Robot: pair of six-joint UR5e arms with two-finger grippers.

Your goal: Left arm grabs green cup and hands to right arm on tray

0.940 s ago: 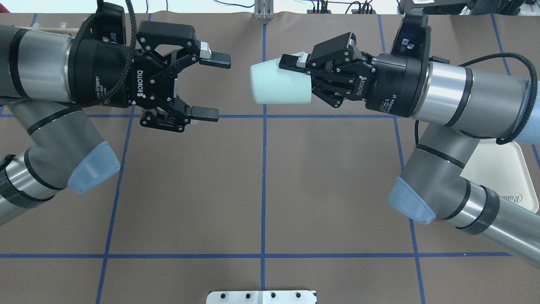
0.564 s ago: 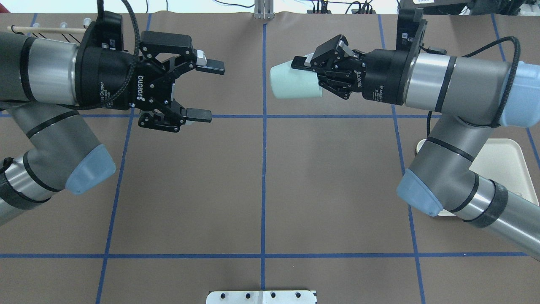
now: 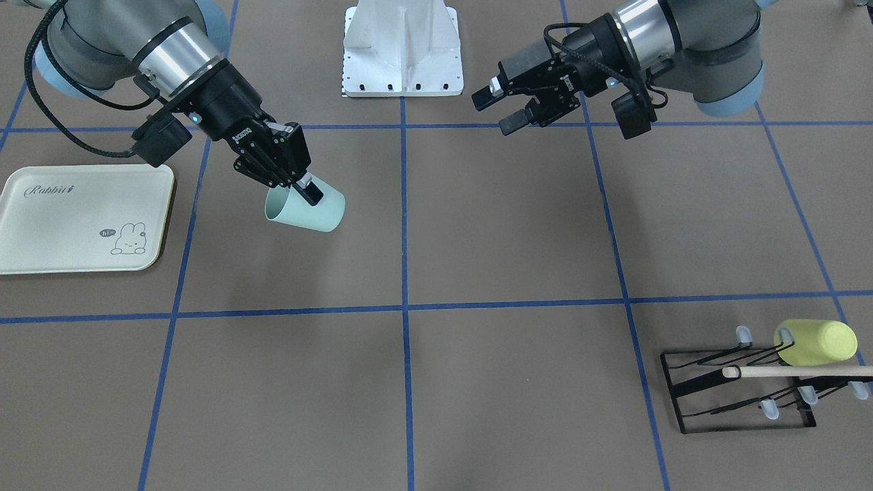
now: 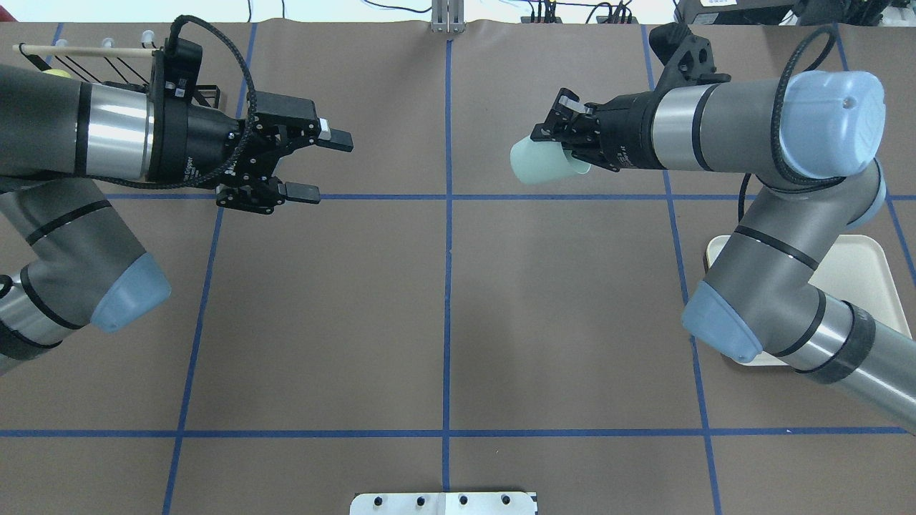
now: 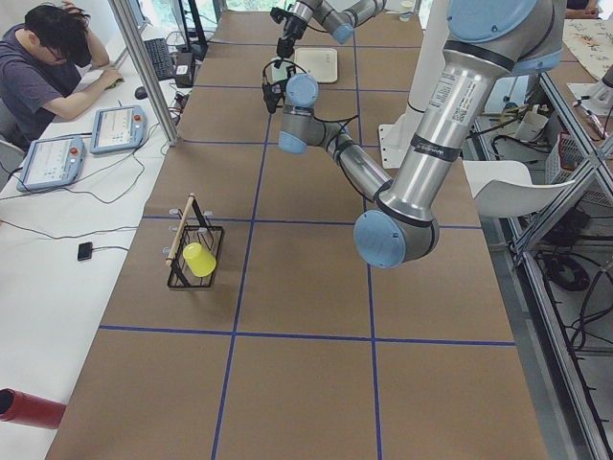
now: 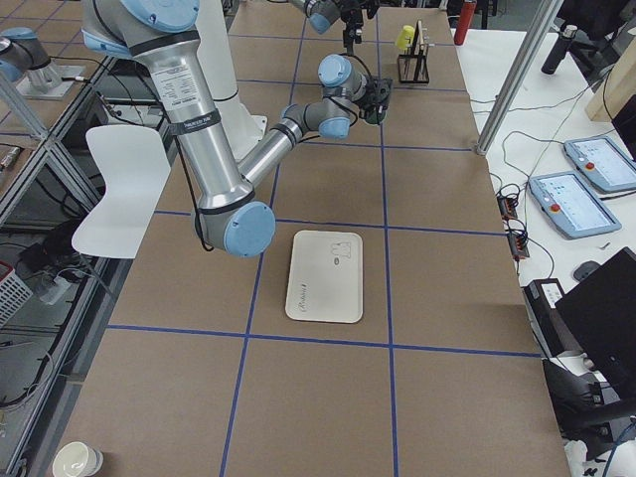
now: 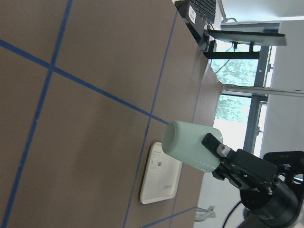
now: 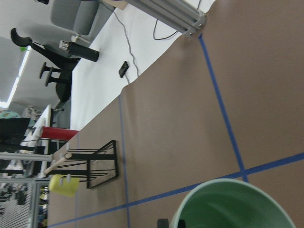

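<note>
Bright, even room light; faint soft shadows; all views sharp.

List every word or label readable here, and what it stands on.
"Rabbit": script on the tray.
Speech bubble by the bunny drawing: too small to read.
White print on the left tool and on the right tool holding the green cup: "ROBOTIQ".

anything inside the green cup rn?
Nothing seen. The right wrist view looks into the green cup: bare inner wall only. Its bottom is cut off by the picture's edge, so that part is unknown. The right gripper holds it at the rim.
</note>
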